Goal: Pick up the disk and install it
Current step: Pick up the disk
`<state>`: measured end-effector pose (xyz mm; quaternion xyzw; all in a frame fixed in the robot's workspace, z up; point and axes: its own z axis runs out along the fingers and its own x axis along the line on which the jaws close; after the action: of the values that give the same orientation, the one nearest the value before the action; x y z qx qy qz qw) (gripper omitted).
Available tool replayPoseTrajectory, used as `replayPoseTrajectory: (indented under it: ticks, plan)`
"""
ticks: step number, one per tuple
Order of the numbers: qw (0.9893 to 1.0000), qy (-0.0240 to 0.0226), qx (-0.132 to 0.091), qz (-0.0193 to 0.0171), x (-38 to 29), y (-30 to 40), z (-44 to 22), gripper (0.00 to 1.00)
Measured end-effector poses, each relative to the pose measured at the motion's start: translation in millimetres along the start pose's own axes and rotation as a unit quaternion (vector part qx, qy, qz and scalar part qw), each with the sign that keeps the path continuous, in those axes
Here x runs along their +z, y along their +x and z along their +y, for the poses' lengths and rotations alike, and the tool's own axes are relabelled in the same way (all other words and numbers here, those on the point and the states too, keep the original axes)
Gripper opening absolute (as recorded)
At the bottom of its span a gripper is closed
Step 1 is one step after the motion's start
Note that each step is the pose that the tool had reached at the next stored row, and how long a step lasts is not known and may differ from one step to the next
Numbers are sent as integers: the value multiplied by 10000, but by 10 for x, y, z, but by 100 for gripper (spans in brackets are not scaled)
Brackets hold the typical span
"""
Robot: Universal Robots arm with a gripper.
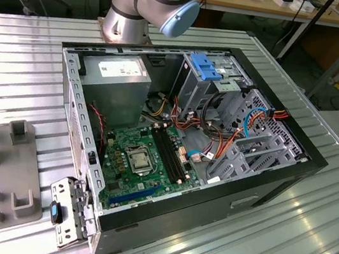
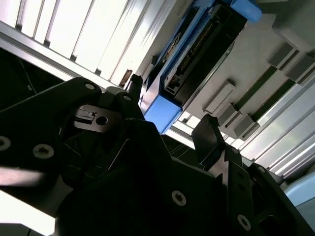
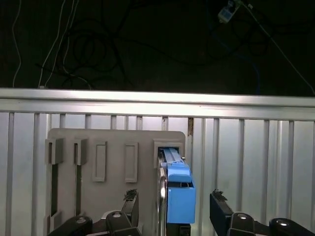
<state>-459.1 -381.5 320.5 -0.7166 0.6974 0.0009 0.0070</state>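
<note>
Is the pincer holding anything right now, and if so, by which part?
Nothing is held. The open pincer straddles the disk at its blue end without touching it; the disk stands in the grey holder.

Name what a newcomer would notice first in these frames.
The open computer case sits mid-frame in the exterior view on the ribbed metal table, its green motherboard exposed. In the first wrist view, the disk in its bright blue carrier stands on edge in a slot of the grey holder. The open gripper straddles it.
</note>
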Motion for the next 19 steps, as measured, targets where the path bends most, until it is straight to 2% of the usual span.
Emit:
replayPoseTrajectory:
  ticks: [9,10,12,19]
  plan:
    - [10000,1,0,0,132,-2,15,68]
    - [10000,0,0,0,136,-2,15,66]
    - [10000,1,0,0,155,-2,17,53]
    - [10000,2,0,-1,196,-2,49,53]
